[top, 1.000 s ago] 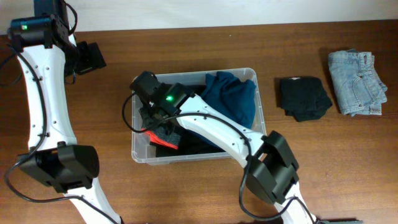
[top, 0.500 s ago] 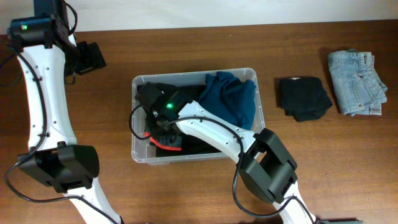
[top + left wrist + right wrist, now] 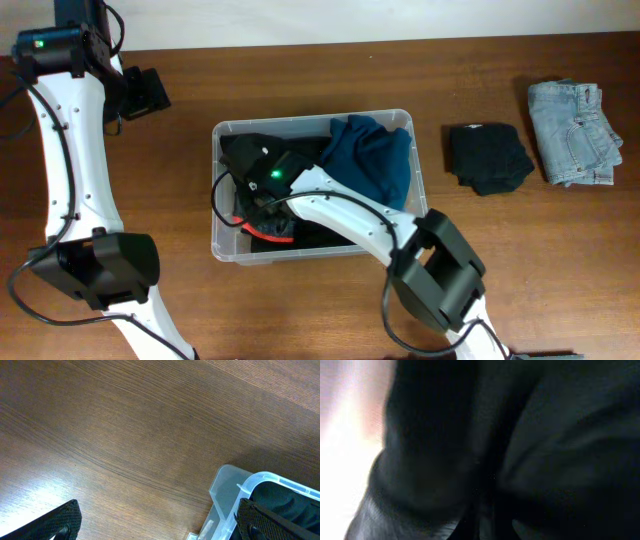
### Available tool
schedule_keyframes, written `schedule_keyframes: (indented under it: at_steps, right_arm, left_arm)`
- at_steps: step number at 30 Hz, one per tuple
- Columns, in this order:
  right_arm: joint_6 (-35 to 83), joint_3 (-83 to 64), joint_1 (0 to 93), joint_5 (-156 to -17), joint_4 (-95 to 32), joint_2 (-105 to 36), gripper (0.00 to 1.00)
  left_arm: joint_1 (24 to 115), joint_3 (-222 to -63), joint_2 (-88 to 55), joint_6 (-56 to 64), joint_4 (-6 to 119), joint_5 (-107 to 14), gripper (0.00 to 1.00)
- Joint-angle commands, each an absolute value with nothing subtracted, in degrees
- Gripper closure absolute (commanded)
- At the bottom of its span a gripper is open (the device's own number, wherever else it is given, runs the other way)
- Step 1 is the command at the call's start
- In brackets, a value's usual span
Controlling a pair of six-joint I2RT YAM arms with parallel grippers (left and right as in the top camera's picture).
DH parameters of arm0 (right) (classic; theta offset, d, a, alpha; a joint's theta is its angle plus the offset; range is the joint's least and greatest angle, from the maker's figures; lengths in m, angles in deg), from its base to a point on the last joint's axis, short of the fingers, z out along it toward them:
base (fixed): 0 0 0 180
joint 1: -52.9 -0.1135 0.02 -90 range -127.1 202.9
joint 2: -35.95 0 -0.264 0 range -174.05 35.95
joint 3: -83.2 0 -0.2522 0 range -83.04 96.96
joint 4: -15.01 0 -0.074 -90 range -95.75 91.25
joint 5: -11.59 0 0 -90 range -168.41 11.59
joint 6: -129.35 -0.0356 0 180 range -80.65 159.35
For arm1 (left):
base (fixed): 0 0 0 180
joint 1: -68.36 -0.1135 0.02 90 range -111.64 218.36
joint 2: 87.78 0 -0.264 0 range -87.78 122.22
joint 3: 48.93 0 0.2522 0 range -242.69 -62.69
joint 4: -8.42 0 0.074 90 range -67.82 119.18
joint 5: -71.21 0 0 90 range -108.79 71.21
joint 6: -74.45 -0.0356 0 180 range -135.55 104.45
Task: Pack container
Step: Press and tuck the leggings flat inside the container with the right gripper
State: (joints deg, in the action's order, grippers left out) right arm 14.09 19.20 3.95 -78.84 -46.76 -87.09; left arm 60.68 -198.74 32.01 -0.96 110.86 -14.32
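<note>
Container (image 3: 312, 257) sits mid-table, with the right gripper (image 3: 262, 203) sunk in dark cloth (image 3: 248, 149) at its left end, jaws shut. Pressing straight down should flatten that cloth below the rim. The left gripper (image 3: 152, 90) hangs spread by the far-left corner.

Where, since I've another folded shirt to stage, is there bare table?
Bare wood lies between the container and the black garment, and along the near edge below the jeans. The container is crowded: clothes plus the right arm.
</note>
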Motion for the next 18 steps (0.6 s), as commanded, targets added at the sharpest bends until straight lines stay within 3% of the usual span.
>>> schedule_keyframes:
  at_steps: [1,18]
  right_arm:
    - [15.1,23.2,3.7,-73.2,-46.6,-80.3,0.95]
    - [16.4,25.9,8.7,-74.7,-30.3,-85.9,0.92]
  left_arm:
    - [60.4,-198.6,31.5,-0.4,110.9,-14.9,0.0]
    - [60.4,-198.6,31.5,-0.4,110.9,-14.9,0.01]
